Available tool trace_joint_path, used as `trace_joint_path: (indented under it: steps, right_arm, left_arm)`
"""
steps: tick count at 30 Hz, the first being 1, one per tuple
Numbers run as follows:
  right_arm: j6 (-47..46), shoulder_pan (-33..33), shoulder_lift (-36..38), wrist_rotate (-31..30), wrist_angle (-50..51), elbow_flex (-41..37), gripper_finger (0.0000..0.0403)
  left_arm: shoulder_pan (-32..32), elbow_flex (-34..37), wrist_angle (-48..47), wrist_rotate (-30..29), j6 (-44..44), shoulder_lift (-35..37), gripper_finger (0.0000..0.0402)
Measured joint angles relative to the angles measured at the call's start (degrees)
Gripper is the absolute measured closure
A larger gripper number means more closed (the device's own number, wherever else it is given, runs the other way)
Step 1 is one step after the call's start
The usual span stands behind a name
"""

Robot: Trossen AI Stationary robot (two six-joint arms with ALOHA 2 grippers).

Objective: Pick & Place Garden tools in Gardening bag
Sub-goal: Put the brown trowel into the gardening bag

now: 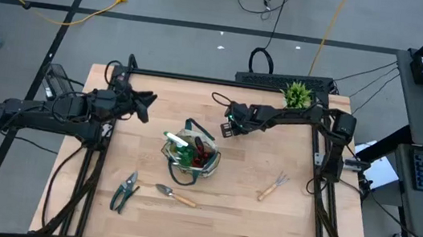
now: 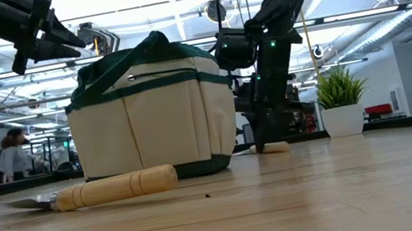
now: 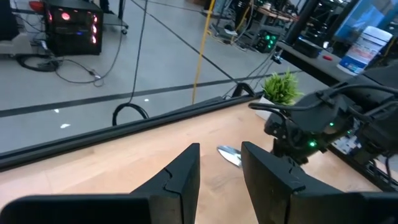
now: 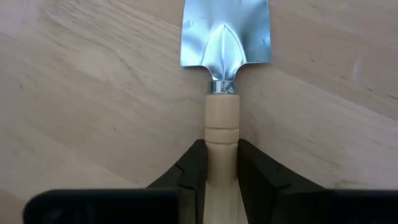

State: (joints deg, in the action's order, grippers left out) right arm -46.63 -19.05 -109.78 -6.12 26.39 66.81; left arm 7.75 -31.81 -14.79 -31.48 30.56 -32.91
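Note:
The khaki gardening bag (image 1: 191, 152) with green trim stands in the middle of the table, with green-handled tools inside; it also shows in the low view (image 2: 151, 112). My right gripper (image 4: 222, 171) is down at the table behind the bag, shut on a wooden-handled trowel (image 4: 224, 74) that lies flat. My left gripper (image 1: 145, 105) is open and empty, raised above the far left of the table. A second trowel (image 1: 175, 195), green-handled pruners (image 1: 125, 191) and a hand fork (image 1: 272, 187) lie flat on the near part of the table. My right gripper pinches the trowel's wooden handle (image 4: 222, 146) between its two fingers, below the metal collar. The fingers (image 4: 194, 171) come from above, pointing down, one on each side of the handle. The trowel lies flat on the table, its blade (image 4: 225, 31) pointing away from the gripper.
A small potted green plant (image 1: 297, 94) stands at the far edge, right of centre. A black frame rail (image 1: 224, 81) runs along the table's far edge. Bare wood (image 1: 262, 230) lies at the near right. A person (image 2: 12, 156) shows far off in the room.

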Motion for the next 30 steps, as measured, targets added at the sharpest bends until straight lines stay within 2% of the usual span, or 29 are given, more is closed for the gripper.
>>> trace_joint_path:
  steps: [12, 22, 25, 30]
  right_arm:
    - [7.02, 0.09, 1.59, 0.01, 4.7, -0.04, 0.0345]
    - [9.81, 0.04, 10.8, -4.22, 6.81, -0.37, 0.0345]
    - [11.34, 0.11, 14.59, -3.83, 5.01, -0.36, 0.0345]
    - [15.95, 0.11, 21.22, 0.77, -0.39, -0.26, 0.0345]
  left_arm:
    - [0.0, 0.0, -0.09, 1.71, -0.32, 0.0, 0.0279]
    - [-0.15, 0.0, -0.5, 4.85, -0.48, -0.02, 0.0279]
    - [-0.15, 0.0, -0.48, 6.11, -0.48, -0.08, 0.0279]
    - [-0.16, -0.02, -0.49, 7.56, -0.49, -0.09, 0.0279]
